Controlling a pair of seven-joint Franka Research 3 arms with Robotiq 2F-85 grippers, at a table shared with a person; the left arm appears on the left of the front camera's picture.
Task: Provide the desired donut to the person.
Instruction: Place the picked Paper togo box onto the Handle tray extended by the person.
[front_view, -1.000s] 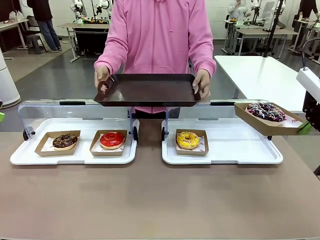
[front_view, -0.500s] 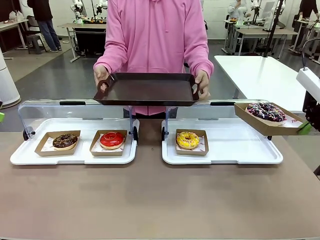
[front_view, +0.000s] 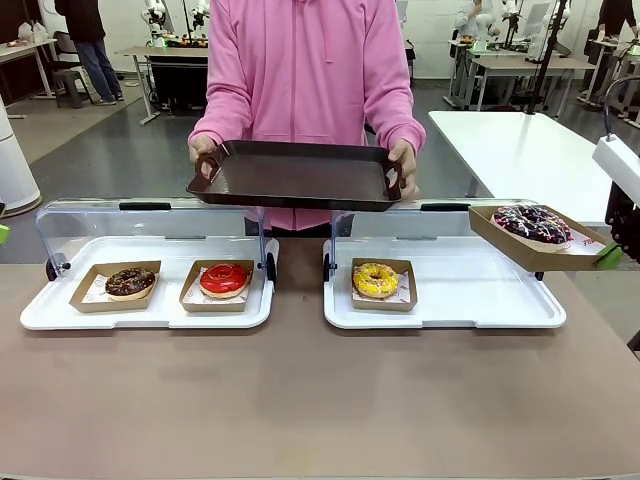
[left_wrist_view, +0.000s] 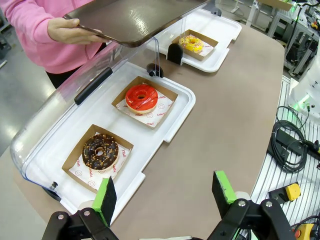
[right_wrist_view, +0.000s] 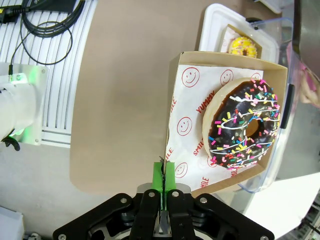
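Note:
A chocolate donut with coloured sprinkles (front_view: 532, 224) lies in an open cardboard box (front_view: 560, 252), held in the air above the right end of the right white tray. My right gripper (right_wrist_view: 164, 182) is shut on the box's edge, and the donut (right_wrist_view: 245, 124) sits just beyond its fingers. The person (front_view: 310, 70), in a pink hooded sweatshirt, stands across the table and holds an empty dark brown tray (front_view: 296, 175) level in both hands. My left gripper (left_wrist_view: 164, 192) hangs open over the table's left end, with nothing between its green pads.
Two white trays with raised clear lids sit side by side. The left tray (front_view: 40, 310) holds a chocolate nut donut (front_view: 130, 282) and a red donut (front_view: 224, 279). The right tray (front_view: 480, 300) holds a yellow donut (front_view: 376, 280). The near half of the brown table is bare.
The person has raised the dark tray a little and stepped slightly closer. My right gripper and the boxed donut have stayed in place.

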